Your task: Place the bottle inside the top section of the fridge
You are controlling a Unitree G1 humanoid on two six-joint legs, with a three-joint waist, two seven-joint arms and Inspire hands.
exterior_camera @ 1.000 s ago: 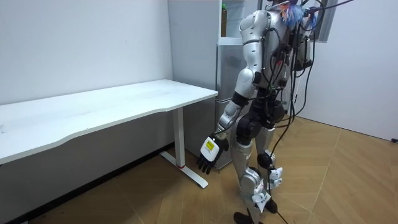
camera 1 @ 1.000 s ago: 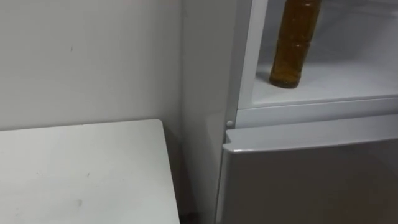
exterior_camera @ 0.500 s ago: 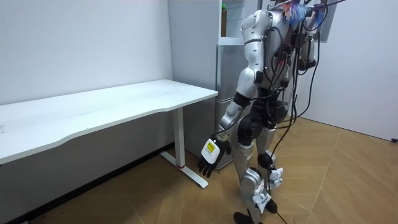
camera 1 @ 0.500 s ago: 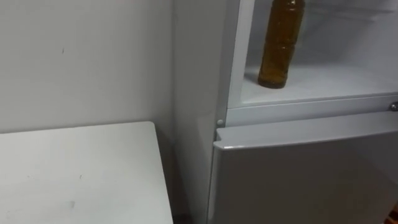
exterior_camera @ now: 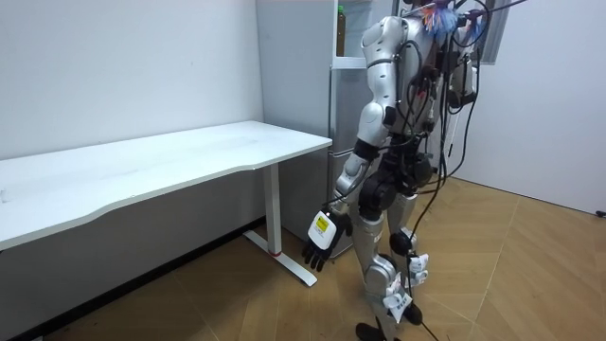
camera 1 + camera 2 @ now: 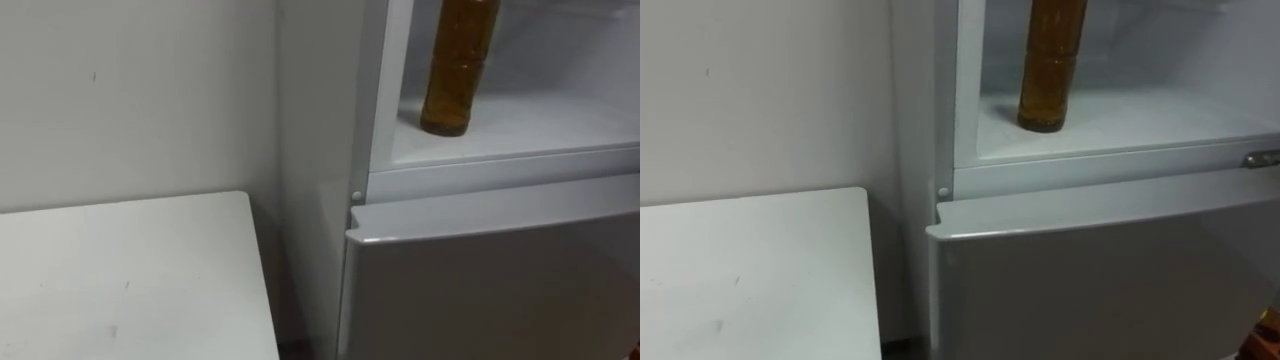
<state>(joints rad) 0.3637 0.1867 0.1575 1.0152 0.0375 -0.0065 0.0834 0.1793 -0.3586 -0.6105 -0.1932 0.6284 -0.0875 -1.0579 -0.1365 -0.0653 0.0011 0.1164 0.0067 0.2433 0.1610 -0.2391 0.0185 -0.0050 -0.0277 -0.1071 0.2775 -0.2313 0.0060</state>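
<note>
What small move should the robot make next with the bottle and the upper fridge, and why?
Probably closing the upper fridge. The brown bottle already stands upright on the compartment's white shelf, free of any hand. The left hand hangs open beside the robot's leg, so placing seems finished.
</note>
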